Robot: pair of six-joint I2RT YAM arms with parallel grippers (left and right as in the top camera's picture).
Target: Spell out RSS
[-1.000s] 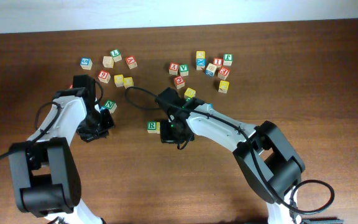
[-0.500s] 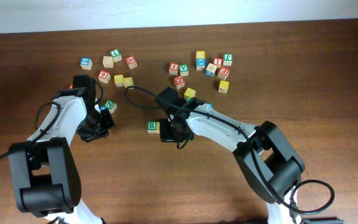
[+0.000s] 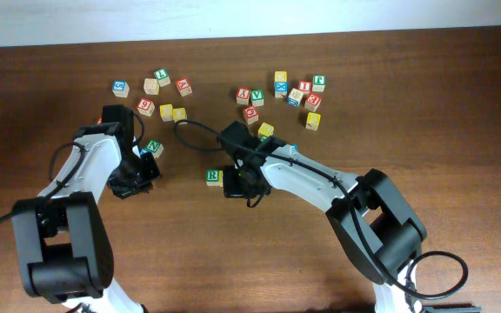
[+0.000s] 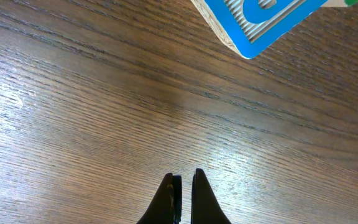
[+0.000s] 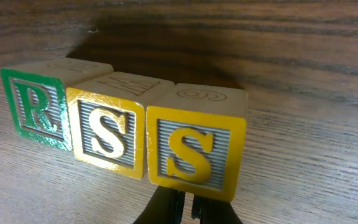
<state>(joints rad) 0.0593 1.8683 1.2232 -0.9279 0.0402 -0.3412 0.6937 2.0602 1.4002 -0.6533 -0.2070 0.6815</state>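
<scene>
Cubes lie scattered on the wooden table (image 3: 424,104), and we count them from the left. The left gripper (image 4: 183,186) hangs close over bare wood with its two fingers together, holding nothing. One blue-faced cube (image 4: 260,22) sits at the top of the left wrist view. Overhead, one green-topped cube (image 3: 153,148) lies just beside that gripper; we cannot tell whether these are the same cube.

Toward the far edge we count seven in the left group (image 3: 166,111): one blue, one plain, one green, two red and two yellow.

Near the table's middle stands a row of three touching cubes, upright. It reads one green R cube (image 5: 37,112), then the first S cube (image 5: 107,134), then the second S cube (image 5: 194,149), both yellow. The right gripper (image 5: 184,208) sits just at the second S cube, its fingers drawn together and clamping nothing. Overhead it hides the second S cube and most of the first.

Farther right we count about eleven in the right group (image 3: 312,120), packed too closely to be sure.
</scene>
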